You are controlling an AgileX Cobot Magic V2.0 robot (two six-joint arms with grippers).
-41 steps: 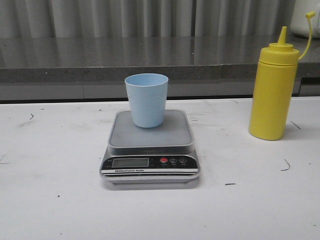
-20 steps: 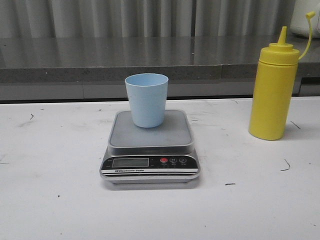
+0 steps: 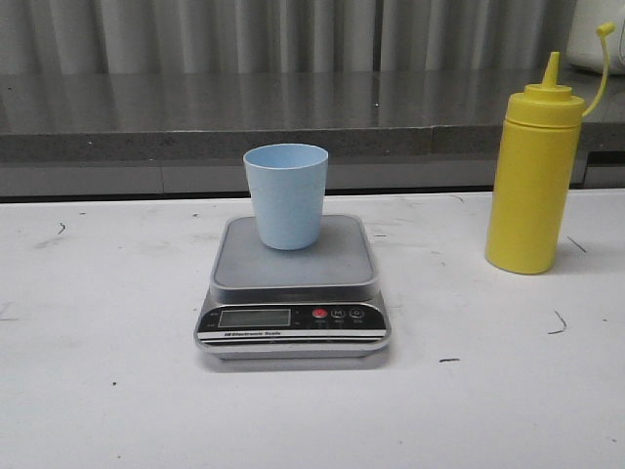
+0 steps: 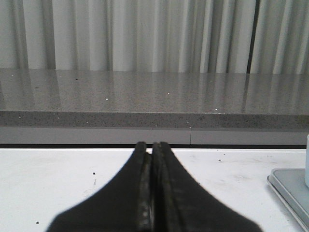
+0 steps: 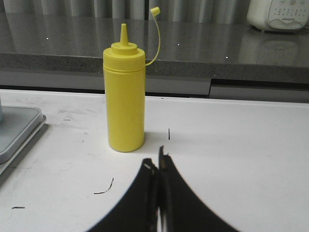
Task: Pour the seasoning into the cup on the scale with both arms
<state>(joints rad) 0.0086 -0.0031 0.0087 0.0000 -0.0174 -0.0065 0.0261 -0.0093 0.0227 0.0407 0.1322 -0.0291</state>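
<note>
The pale blue cup (image 3: 286,195) stands upright on the grey platform of the scale (image 3: 293,269) in the middle of the table. The tall yellow seasoning bottle (image 3: 533,176) stands upright to the right of the scale, its cap hanging open on its strap. It also shows in the right wrist view (image 5: 125,94), a short way beyond my right gripper (image 5: 156,162), which is shut and empty. My left gripper (image 4: 151,145) is shut and empty over bare table; the scale's edge (image 4: 289,186) shows at the side. Neither gripper shows in the front view.
A grey stone ledge (image 3: 244,117) runs along the back of the white table, with a curtain behind it. A white appliance (image 5: 278,14) sits on the ledge behind the bottle. Small black marks (image 3: 558,322) dot the tabletop.
</note>
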